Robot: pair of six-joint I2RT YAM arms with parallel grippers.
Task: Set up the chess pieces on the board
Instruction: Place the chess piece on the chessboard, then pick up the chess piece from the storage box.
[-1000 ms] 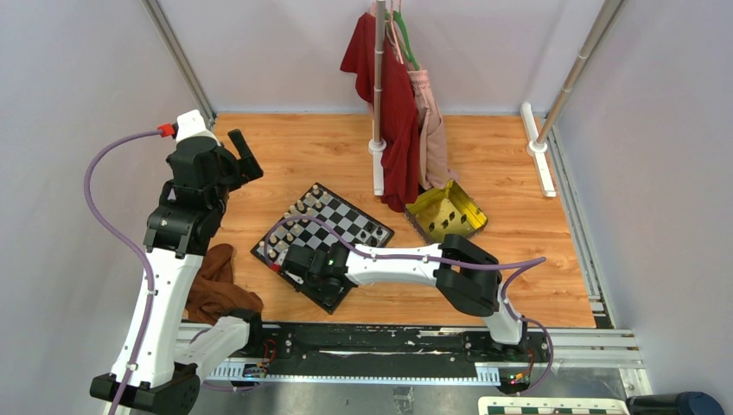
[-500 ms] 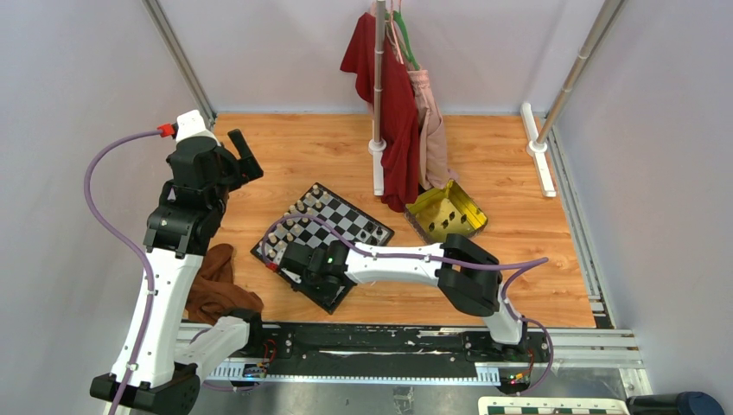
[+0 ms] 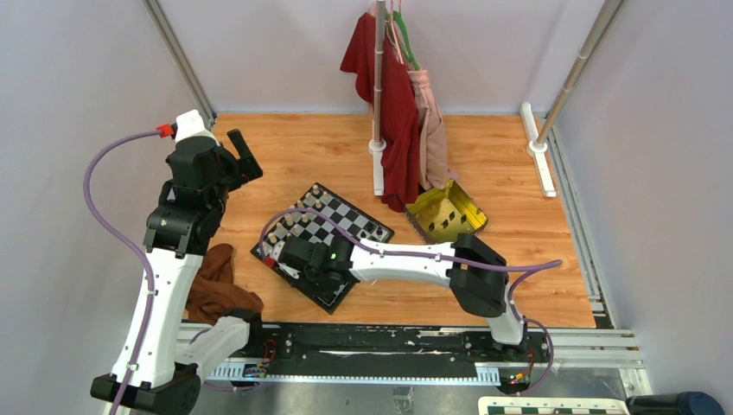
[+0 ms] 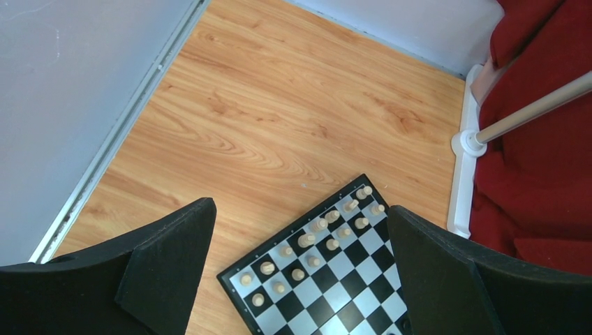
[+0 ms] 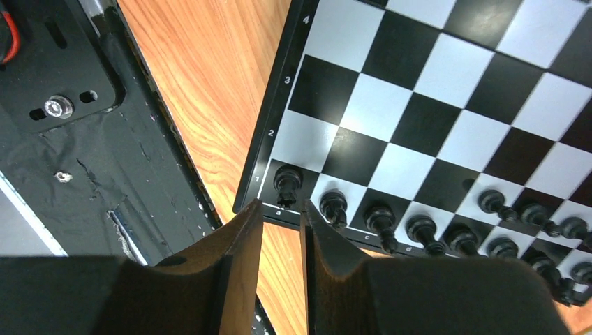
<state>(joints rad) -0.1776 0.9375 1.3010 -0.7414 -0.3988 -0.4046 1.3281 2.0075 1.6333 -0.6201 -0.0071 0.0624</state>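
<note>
The board (image 3: 344,216) lies tilted on the wooden floor. Cream pieces (image 3: 290,223) stand along its far-left side and show in the left wrist view (image 4: 328,227). Black pieces (image 5: 422,229) line the near-right edge. My right gripper (image 3: 327,292) hovers low at the board's near corner. Its fingers (image 5: 241,244) stand a narrow gap apart with nothing between them. A black rook (image 5: 287,183) stands on the corner square just past the tips. My left gripper (image 3: 242,156) is wide open and empty, held high over the floor left of the board (image 4: 349,293).
A shiny gold tray (image 3: 447,212) sits right of the board. A garment rack with red and pink clothes (image 3: 393,112) stands behind it. A brown cloth (image 3: 216,281) lies at the near left. The black base rail (image 5: 63,105) runs close to the board's near corner.
My right wrist has risen slightly over the near part of the board and its elbow has swung right. The left arm has not moved.
</note>
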